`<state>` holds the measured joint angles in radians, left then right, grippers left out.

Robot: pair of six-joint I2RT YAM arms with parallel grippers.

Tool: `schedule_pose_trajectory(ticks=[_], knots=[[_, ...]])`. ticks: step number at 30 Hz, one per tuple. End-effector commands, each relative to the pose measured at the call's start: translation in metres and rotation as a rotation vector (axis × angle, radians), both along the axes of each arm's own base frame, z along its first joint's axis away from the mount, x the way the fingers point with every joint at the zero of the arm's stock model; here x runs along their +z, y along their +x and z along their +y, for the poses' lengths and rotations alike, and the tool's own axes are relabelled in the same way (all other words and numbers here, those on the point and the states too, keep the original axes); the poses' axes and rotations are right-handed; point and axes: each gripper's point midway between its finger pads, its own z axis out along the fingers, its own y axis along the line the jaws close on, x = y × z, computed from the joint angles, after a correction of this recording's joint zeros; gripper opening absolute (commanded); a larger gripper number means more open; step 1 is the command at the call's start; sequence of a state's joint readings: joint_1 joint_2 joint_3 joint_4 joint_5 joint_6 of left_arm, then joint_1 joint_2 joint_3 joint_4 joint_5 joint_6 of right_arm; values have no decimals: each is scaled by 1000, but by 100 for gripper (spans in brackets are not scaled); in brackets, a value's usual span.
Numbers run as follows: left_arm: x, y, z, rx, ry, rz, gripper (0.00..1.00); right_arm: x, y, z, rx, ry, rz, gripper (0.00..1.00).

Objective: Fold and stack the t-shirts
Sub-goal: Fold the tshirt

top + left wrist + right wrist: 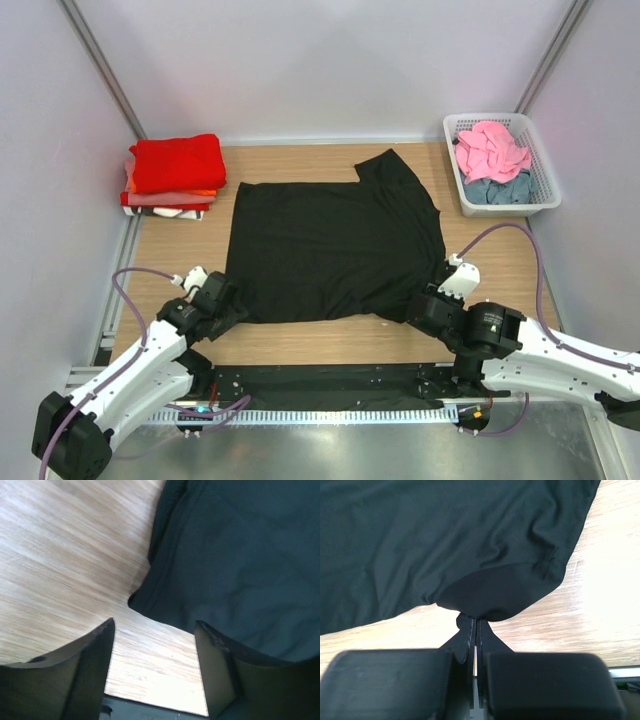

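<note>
A black t-shirt [330, 245] lies spread flat in the middle of the wooden table, one sleeve pointing to the back. My left gripper [226, 300] is at the shirt's near left corner. In the left wrist view its fingers [90, 665] stand apart with bare wood between them, and the shirt corner [136, 602] lies just ahead. My right gripper [428, 305] is at the near right corner. In the right wrist view it [476, 622] is shut on the hem of the black t-shirt [445, 540], which bunches up at the fingertips.
A stack of folded t-shirts with a red one on top [176, 165] sits at the back left. A white lattice basket [545, 190] at the back right holds a crumpled pink shirt [490, 148] over a grey-blue one [497, 190].
</note>
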<state>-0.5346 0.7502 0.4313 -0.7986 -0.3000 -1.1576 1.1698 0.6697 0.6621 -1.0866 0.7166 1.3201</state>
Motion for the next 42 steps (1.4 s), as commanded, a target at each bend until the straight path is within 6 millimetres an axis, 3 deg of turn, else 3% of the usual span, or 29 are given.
schedule_pose_trajectory(ticks=[1,4,12,18,21,25,33,42], knots=[[-3,10,7,62,19,-56,62,5,8,-3,-36,-19,-46,1],[-7,9,11,67,40,-51,52,6,9,-4,-41,-17,-47,1],[-10,13,15,69,63,-78,47,10,9,-7,-58,17,-65,1],[-10,18,16,66,68,-114,36,12,9,-8,-65,31,-74,1],[-9,21,16,63,74,-125,24,12,9,-8,-65,35,-74,1],[-6,27,14,54,74,-143,0,10,9,-7,-64,33,-68,1],[16,27,9,4,52,-172,0,13,11,-6,-53,23,-78,1],[72,48,-9,-79,42,-214,0,62,32,-14,-84,-72,-210,1]])
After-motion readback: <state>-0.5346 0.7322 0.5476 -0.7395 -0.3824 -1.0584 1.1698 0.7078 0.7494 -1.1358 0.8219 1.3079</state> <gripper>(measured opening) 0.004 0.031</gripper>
